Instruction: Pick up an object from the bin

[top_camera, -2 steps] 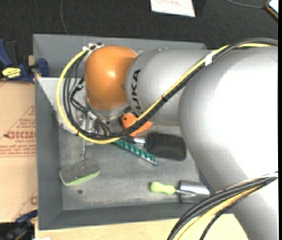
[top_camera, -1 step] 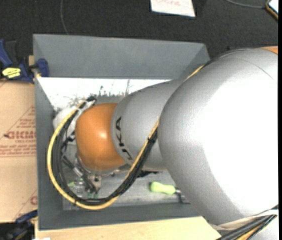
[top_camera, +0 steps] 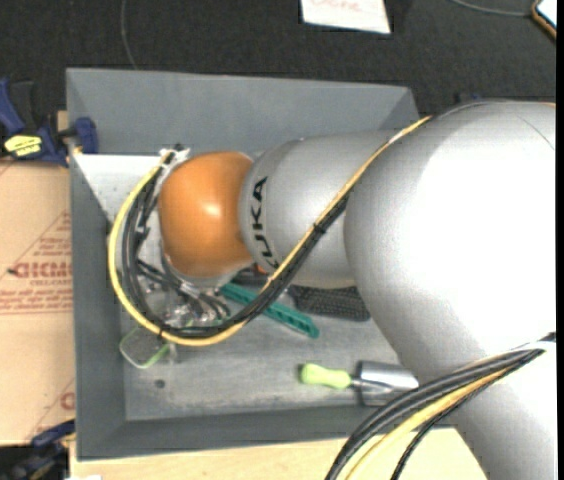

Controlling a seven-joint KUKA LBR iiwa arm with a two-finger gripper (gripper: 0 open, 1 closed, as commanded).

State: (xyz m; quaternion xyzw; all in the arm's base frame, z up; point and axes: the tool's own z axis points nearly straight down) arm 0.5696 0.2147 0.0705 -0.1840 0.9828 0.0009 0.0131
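Pincer (top_camera: 180,315) low at the bin's (top_camera: 262,108) left, open or closed cannot tell, small clear green-tipped piece (top_camera: 145,348) just beside it toward the left wall, teal strip (top_camera: 287,313) and black object (top_camera: 337,303) under the arm (top_camera: 442,228), green-handled tool (top_camera: 327,375) apart on bare floor by the near wall

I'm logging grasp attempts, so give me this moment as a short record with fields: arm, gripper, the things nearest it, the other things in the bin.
arm: reaches in from the right, orange wrist cover above the bin's left half
bin: grey metal bin
gripper: gripper low under the cover, among cables
nearest things: small clear piece just to its lower left; teal plastic strip to its right
other things: black flat thing partly under the arm; green-handled tool near the bin's lower wall
held: cannot tell
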